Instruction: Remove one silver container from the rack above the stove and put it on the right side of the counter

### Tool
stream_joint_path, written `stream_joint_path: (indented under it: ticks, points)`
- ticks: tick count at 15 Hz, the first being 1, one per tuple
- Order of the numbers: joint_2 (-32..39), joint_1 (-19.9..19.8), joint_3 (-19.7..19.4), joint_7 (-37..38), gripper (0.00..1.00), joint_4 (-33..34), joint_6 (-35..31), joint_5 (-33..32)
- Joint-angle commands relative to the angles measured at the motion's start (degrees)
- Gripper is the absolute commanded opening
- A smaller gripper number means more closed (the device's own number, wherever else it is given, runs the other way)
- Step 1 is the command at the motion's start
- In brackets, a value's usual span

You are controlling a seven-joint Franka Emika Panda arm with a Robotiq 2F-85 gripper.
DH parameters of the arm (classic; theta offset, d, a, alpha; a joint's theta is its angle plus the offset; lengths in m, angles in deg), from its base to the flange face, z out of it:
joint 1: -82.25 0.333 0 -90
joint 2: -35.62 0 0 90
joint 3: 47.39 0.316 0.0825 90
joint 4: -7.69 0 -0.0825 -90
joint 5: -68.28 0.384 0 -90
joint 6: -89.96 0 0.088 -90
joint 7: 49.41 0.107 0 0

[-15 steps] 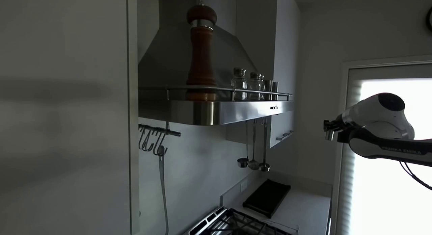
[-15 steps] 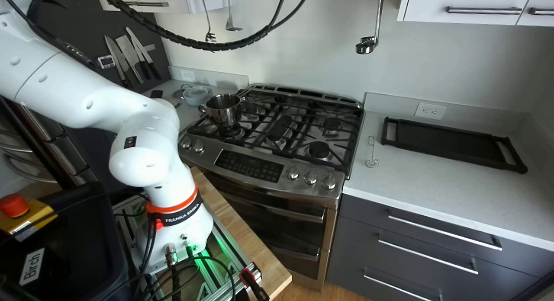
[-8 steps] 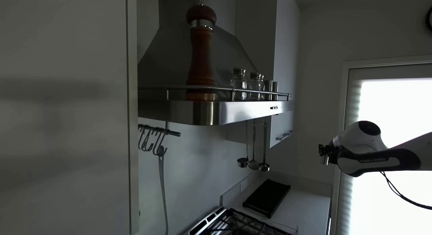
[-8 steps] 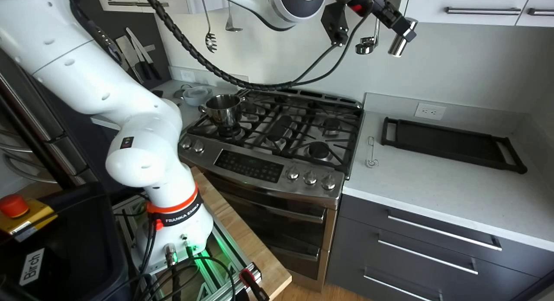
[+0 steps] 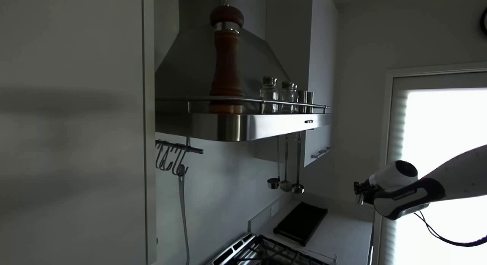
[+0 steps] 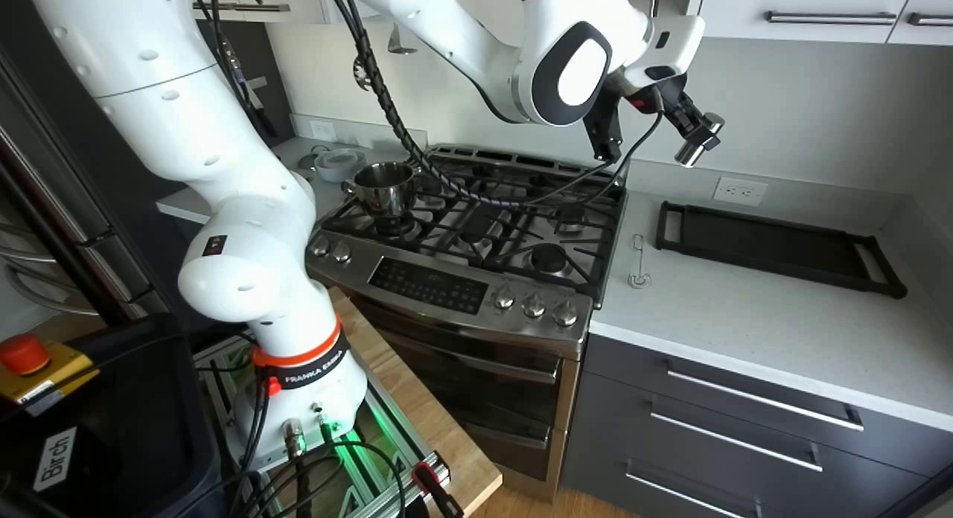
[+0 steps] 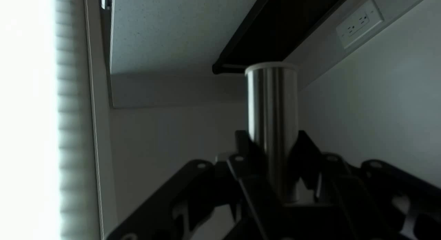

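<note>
My gripper (image 7: 273, 147) is shut on a shiny silver cylindrical container (image 7: 272, 95), with one finger on each side of it. In an exterior view the gripper (image 6: 700, 131) holds the silver container (image 6: 690, 154) tilted in the air, above the back of the pale counter (image 6: 730, 332) and right of the stove (image 6: 476, 228). The held container also shows small in an exterior view (image 5: 359, 198), below the level of the rack (image 5: 281, 126). Two more silver containers (image 5: 303, 101) stand at the far end of the rack behind its rail.
A black tray (image 6: 774, 242) lies on the counter near the wall, with a small whisk (image 6: 639, 265) left of it. A steel pot (image 6: 383, 190) stands on the stove. Ladles (image 5: 273, 183) hang under the hood. A wooden pepper mill (image 5: 227, 63) and glass jars (image 5: 269, 95) stand on the rack.
The gripper has come down with the silver container held in it. The arm has swung into view over the stove, and its cable now hangs over the burners.
</note>
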Motion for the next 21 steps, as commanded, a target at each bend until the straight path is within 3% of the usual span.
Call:
stream_joint_path:
  ticks: [1,6,7,15,21]
  points:
    - [0.26,0.03,0.01,-0.01,0.36,0.12,-0.03,0.0]
    - [-0.58,0.12,0.06,-0.01,0.36,0.36,-0.03,0.0]
    - [1.24,-1.93,1.4,1.43,0.11,1.07,-0.65,-1.51]
    - [11.57,-6.25,2.83,6.68,0.11,3.45,-4.84,-3.88]
    - [19.96,-2.23,-3.29,10.86,0.11,9.73,-4.19,-8.34]
